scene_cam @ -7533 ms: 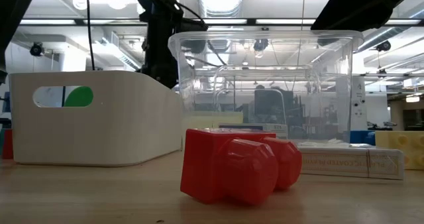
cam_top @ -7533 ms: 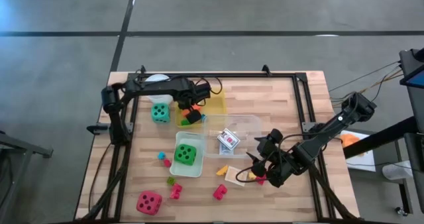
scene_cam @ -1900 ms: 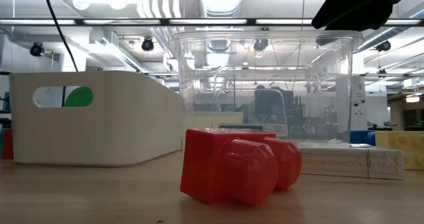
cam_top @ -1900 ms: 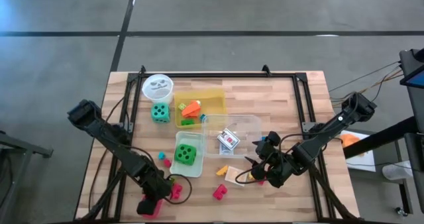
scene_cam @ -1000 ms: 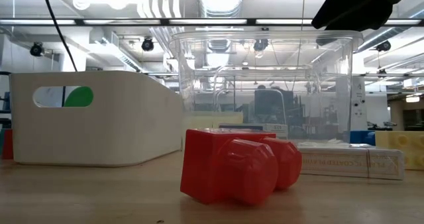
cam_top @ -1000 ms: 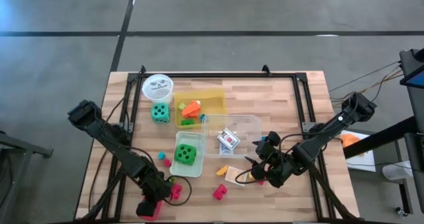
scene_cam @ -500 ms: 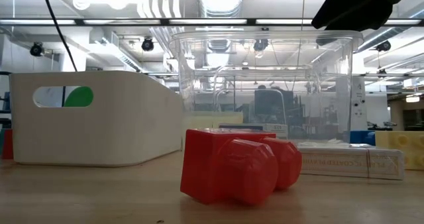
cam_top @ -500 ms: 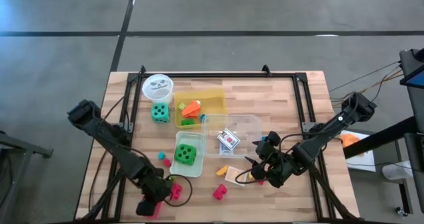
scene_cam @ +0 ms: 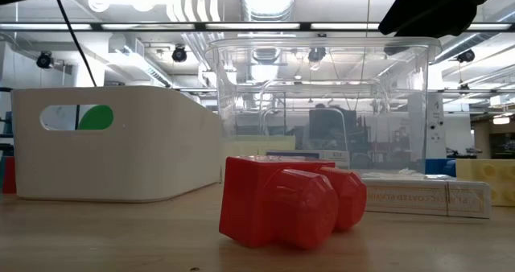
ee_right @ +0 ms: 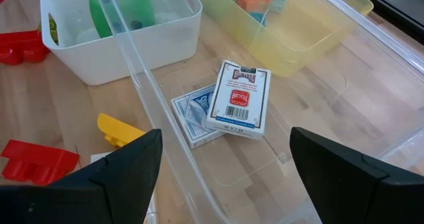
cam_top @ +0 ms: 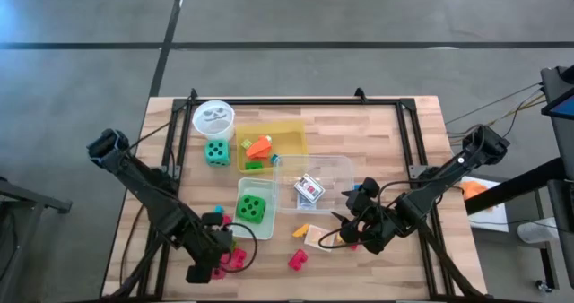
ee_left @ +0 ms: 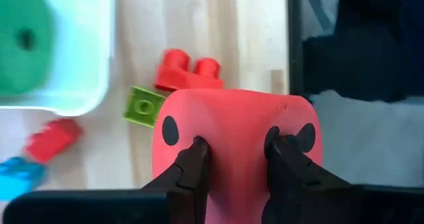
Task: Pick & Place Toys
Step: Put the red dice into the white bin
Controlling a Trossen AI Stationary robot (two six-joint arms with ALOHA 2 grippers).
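Left gripper (ee_left: 235,151) pinching red die (ee_left: 237,141), lifted just past white bin (cam_top: 254,228) corner, toward table's near-left edge. Die looks light, soft, smooth-faced; could slip, so flat opposite faces suit best. Right gripper (ee_right: 225,174) spread, idle beside clear box (cam_top: 334,171).

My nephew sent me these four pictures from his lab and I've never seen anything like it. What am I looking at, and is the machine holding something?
It is a robot with two dark arms working at a wooden table. One picture looks straight down, one looks level across the tabletop, and two come from cameras on the wrists. The left tool is clamped on the red die, near the table's front left corner. The right tool waits open by the clear box, which holds card packs. Also there: a yellow tray, a white bin with a green die, a teal die, a white cup and scattered small blocks.
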